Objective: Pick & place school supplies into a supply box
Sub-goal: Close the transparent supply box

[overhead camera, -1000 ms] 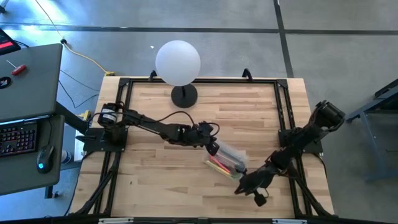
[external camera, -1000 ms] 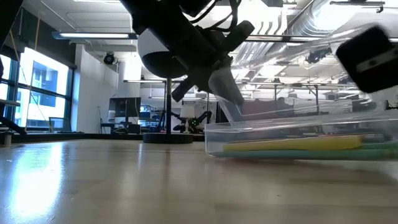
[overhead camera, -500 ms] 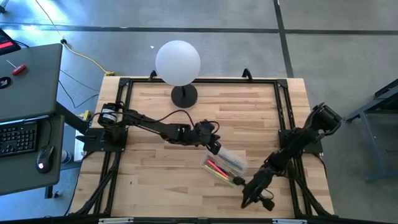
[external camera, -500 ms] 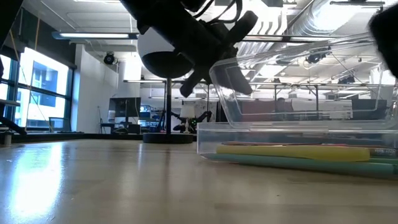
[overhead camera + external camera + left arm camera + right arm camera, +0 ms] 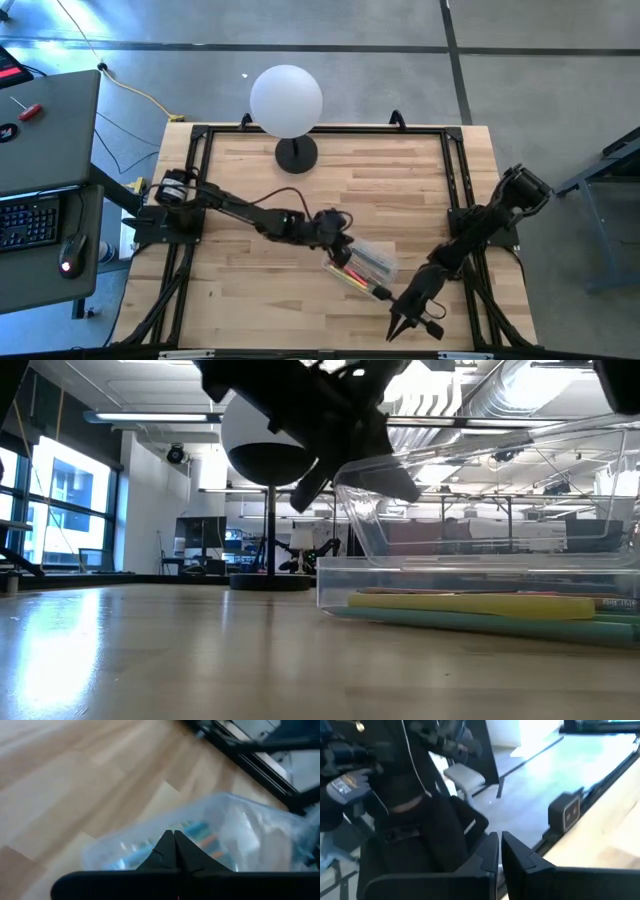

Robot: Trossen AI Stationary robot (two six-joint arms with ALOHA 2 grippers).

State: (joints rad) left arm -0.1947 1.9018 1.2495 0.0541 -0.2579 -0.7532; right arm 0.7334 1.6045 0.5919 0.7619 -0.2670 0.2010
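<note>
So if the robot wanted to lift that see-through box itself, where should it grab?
Probably across the clear box's narrow width, near its middle, coming straight down from above. It lies flat on the table, long and slim, so its long side walls suit a pinch. The raised lid may get in the way; the left end effector is by it.

Past our right claw [image 5: 499, 851], its two dark fingers [image 5: 489, 852] pressed together, we look off the pale worktop [image 5: 600, 827] edge into the room. A person [image 5: 415, 785] in dark clothing stands close, with a small grey box [image 5: 567, 811] on the black frame rail and bright floor beyond.
</note>
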